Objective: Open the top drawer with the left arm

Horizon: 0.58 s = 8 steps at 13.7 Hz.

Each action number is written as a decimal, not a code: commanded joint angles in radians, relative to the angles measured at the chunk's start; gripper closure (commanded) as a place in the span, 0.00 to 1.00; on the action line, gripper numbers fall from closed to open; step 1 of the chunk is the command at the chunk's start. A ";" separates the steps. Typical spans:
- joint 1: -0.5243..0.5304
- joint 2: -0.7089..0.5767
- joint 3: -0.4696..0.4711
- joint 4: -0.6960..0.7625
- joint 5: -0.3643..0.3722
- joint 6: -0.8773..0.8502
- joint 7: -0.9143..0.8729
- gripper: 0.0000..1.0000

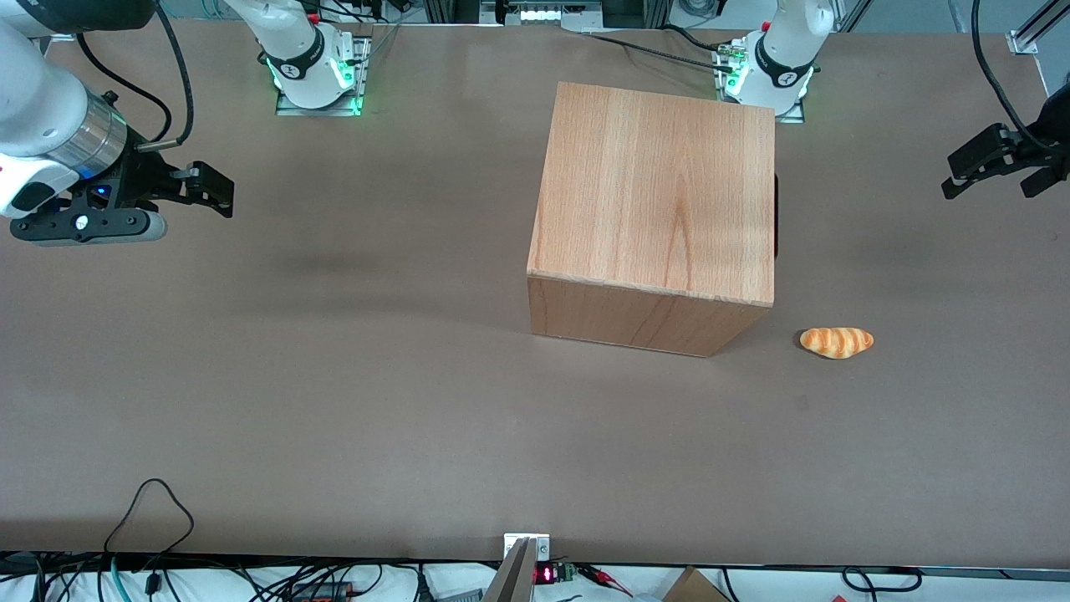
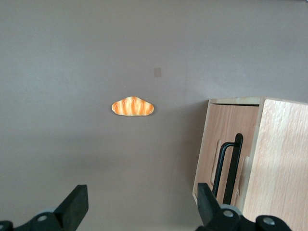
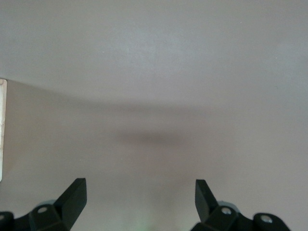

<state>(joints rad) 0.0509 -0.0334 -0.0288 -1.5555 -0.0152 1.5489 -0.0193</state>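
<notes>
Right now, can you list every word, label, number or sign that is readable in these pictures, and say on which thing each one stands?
No text can be read for certain.
Red digits on the small display at the table edge: too small to read.
Round marks on the arm bases: too small to read.
Cabinet, drawer handle, croissant: no text.
The left arm's end effector, open, hovers toward the working arm's end: no label shows.

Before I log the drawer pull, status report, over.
Gripper open, off toward the working arm's table end. Top drawer shut, handle untouched. Croissant beside the cabinet, clear of the handles.
</notes>
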 commanded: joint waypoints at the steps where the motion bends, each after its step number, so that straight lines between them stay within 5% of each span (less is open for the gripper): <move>1: 0.004 0.004 0.000 -0.049 -0.021 0.007 0.021 0.00; 8: 0.007 0.003 -0.008 -0.234 -0.147 0.124 0.081 0.00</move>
<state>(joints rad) 0.0511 -0.0132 -0.0295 -1.7201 -0.1287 1.6238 0.0180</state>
